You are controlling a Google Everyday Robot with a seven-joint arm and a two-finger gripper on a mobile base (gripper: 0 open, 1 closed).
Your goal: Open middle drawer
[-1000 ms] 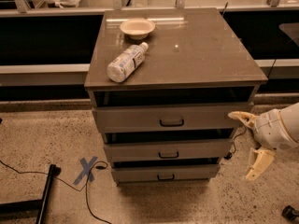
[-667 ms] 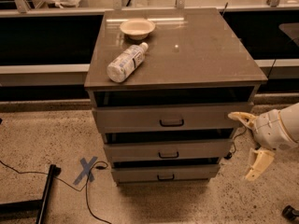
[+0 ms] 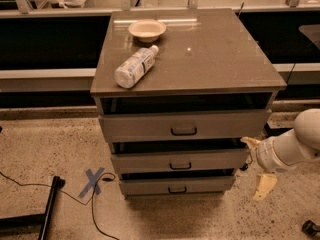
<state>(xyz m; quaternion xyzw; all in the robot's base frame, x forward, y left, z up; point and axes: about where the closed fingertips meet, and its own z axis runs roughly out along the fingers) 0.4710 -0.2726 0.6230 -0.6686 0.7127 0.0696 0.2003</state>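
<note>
The middle drawer (image 3: pixel 180 161) is the second of three grey-brown drawers in a low cabinet, with a small dark loop handle (image 3: pixel 180 166) at its centre. Its front stands about level with the other two. My gripper (image 3: pixel 256 166) is at the lower right, just off the cabinet's right edge at the height of the middle drawer. Its two cream fingers are spread apart, one (image 3: pixel 250 142) near the drawer's right end and one (image 3: pixel 263 186) lower down. It holds nothing and is well to the right of the handle.
A plastic bottle (image 3: pixel 134 67) lies on its side on the cabinet top (image 3: pixel 215 54), with a small bowl (image 3: pixel 146 30) behind it. A blue tape cross (image 3: pixel 92 181), cables and a black stand foot (image 3: pixel 47 209) lie on the speckled floor at left.
</note>
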